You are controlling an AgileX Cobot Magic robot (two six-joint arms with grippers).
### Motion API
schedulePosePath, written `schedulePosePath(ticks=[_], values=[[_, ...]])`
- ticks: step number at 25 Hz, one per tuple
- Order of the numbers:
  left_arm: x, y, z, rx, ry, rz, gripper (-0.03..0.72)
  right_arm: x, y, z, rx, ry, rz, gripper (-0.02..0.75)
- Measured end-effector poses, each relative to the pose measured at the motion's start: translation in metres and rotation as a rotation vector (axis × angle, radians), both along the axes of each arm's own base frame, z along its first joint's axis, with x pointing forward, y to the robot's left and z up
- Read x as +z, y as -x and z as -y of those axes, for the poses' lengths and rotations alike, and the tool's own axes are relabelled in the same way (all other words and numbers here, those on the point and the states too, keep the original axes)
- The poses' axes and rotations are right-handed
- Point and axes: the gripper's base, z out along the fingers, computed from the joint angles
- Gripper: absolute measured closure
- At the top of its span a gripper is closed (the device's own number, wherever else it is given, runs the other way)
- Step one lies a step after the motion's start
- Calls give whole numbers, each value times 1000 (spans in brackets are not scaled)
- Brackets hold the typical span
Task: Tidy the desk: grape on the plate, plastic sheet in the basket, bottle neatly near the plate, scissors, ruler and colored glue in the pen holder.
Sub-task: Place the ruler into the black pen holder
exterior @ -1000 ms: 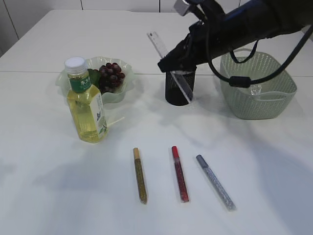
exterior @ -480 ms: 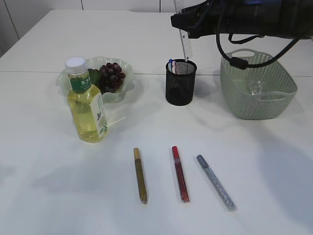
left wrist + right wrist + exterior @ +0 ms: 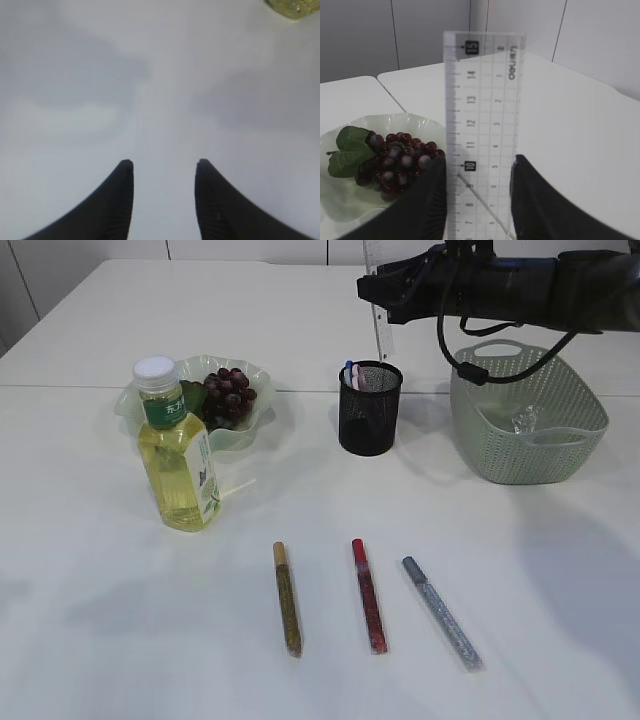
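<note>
Exterior: the right gripper (image 3: 378,288) clamps the ruler (image 3: 380,330) upright above the pen holder (image 3: 369,408) near the far edge; grape (image 3: 226,395) plated, three glue sticks (image 3: 367,594) (front edge) remain. Left wrist: left gripper (image 3: 164,172) spread, empty. Right wrist: ruler gripped.

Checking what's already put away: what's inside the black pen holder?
Blue and pink handle tips, likely the scissors, poke above the pen holder rim. The mesh hides everything lower. The ruler, held in the right gripper, hangs above it, not inside.
</note>
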Motion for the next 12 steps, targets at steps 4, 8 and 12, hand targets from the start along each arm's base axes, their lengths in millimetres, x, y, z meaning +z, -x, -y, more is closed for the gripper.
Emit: schedulePosePath(ticks=[4, 8, 12], values=[[0, 0, 0, 0, 0, 0, 390, -20, -11, -2, 9, -2, -18, 435], [0, 0, 0, 0, 0, -1, 390, -38, -16, -2, 9, 1, -46, 435], [0, 0, 0, 0, 0, -3, 390, -54, -19, -2, 9, 3, -74, 435]])
